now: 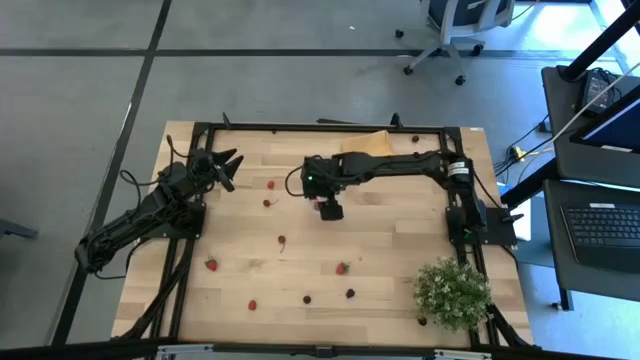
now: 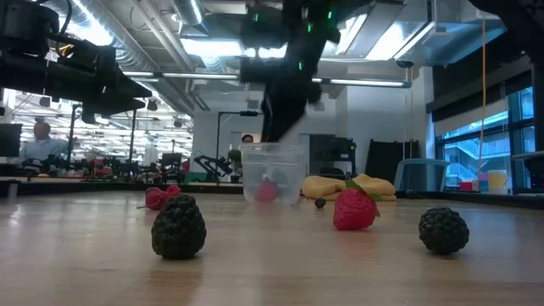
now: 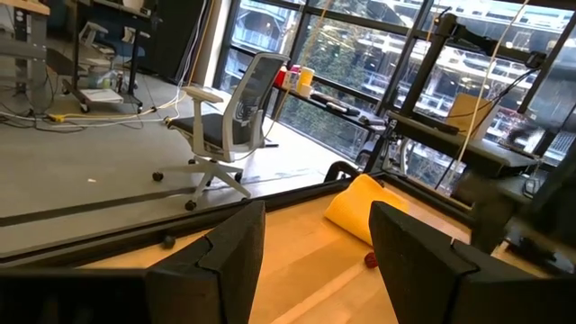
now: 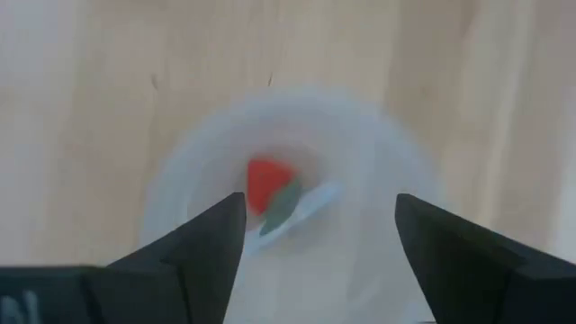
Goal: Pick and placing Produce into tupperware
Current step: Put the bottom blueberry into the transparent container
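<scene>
High: right claw [image 1: 329,209] sits mid-bench over the tub, which it mostly hides. Left claw [image 1: 226,168] parked near the bench's [image 1: 380,255] far-left corner, fingers apart, holding nothing. Loose fruit scattered across the wood, e.g. a strawberry [image 1: 342,268] and a dark berry [image 1: 350,293] on the near side. Green plant [image 1: 452,292] at near right, yellow cloth [image 1: 366,143] at the far edge.

Low: translucent tub [image 2: 273,173] stands upright on the bench, red piece visible inside, right arm directly above it. Two dark berries [image 2: 178,227] and one strawberry [image 2: 354,209] lie in front.

Left wrist: fingers [image 3: 229,247] spread, nothing between them; cloth [image 3: 364,207] ahead.

Right wrist: fingers [image 4: 209,236] apart and empty, straddling the tub [image 4: 360,171] from above; one strawberry [image 4: 267,184] lies in its bottom.
</scene>
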Robot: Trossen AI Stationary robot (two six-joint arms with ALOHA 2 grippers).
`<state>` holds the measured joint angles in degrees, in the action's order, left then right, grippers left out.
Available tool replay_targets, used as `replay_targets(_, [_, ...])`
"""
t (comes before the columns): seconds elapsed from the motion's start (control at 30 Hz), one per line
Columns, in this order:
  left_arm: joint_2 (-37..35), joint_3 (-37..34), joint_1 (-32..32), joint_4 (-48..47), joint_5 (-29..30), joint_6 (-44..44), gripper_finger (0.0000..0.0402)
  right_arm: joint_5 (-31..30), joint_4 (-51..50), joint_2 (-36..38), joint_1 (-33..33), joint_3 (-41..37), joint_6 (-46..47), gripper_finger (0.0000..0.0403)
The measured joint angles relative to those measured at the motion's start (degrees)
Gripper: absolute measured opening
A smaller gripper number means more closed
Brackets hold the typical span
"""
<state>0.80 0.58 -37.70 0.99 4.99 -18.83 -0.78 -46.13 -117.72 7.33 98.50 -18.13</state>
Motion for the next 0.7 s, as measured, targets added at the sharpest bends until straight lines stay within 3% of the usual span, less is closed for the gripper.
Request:
replay_targets(0.23, [0.1, 0.0, 0.0, 0.0, 0.0, 0.0, 0.0193, 0.0, -6.1, 8.8, 0.3, 2.1, 4.9, 0.0282])
replay_targets(0.43, [0.1, 0.0, 0.0, 0.0, 0.0, 0.0, 0.0193, 0.0, -8.8, 20.1, 2.0, -6.4, 8.9, 0.0282])
replay_targets(0.57, [0.1, 0.0, 0.0, 0.0, 0.0, 0.0, 0.0193, -0.1, 1.0, 28.9, 2.6, -19.0, 12.1, 0.0282])
replay_targets(0.7, [0.1, 0.0, 0.0, 0.0, 0.0, 0.0, 0.0193, 0.3, 17.7, 34.4, 1.5, -33.1, 14.9, 0.0282])
